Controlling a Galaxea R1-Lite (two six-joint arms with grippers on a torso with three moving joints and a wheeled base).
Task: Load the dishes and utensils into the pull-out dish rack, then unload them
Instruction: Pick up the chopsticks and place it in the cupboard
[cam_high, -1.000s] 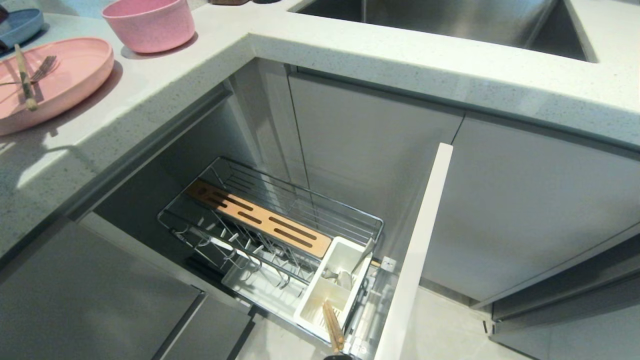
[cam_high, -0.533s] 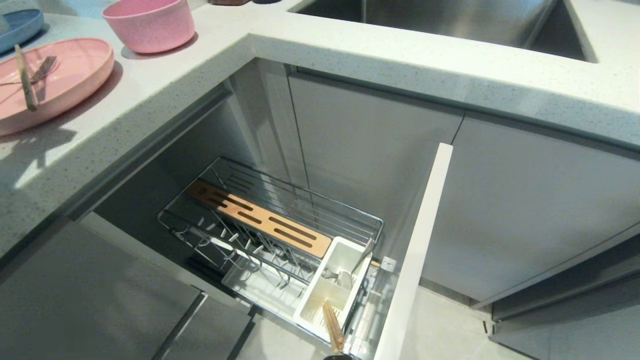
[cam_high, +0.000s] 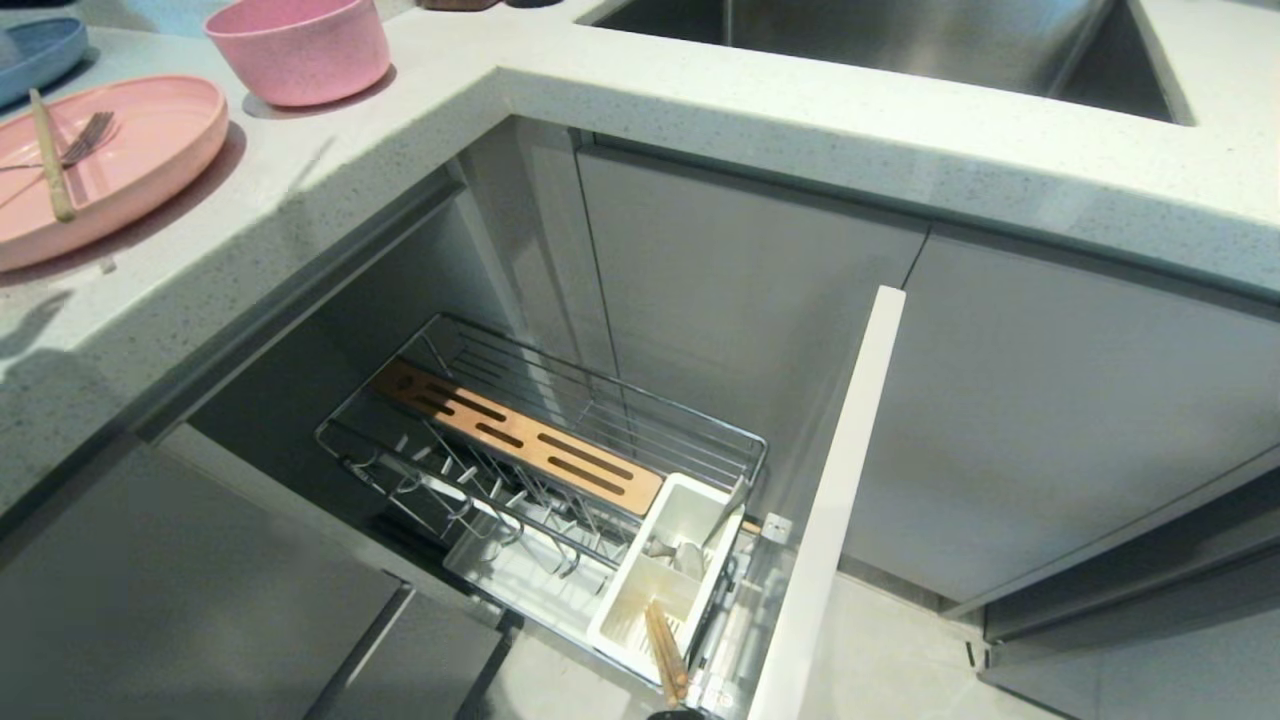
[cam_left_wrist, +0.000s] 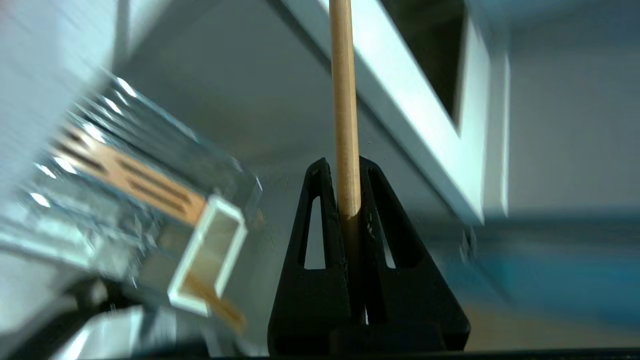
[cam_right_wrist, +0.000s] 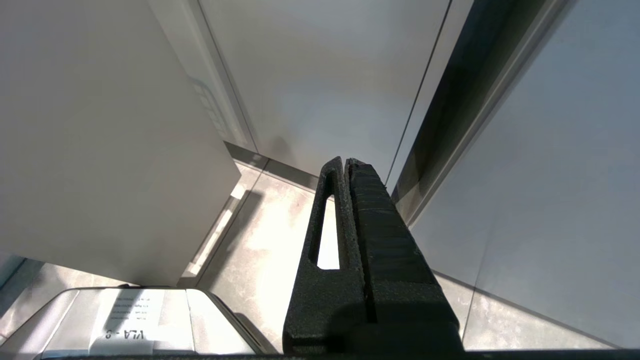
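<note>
The left gripper (cam_left_wrist: 346, 167) is clamped on one wooden chopstick (cam_left_wrist: 345, 105), which stands straight out between its fingers. It is outside the head view. From its wrist camera, the dish rack (cam_left_wrist: 125, 165) and its white caddy (cam_left_wrist: 210, 255) are seen a little way off, so I judge the arm is carrying this chopstick toward the caddy.

On the counter, the shadow that lay beside the pink plate (cam_high: 150, 150) a second ago has now shifted, which fits an arm that has left that place. On the plate, one chopstick (cam_high: 48, 150) and the fork (cam_high: 70, 148) remain. The pink bowl (cam_high: 300, 50) stands near it, also not loaded.

In the caddy (cam_high: 690, 510) some wooden sticks (cam_high: 665, 650) already stand. The plate prongs (cam_high: 470, 490) are without dishes. Loading is at its early part.

The right gripper (cam_right_wrist: 346, 165) hangs near the cabinet doors, fingers together, holding nothing.
</note>
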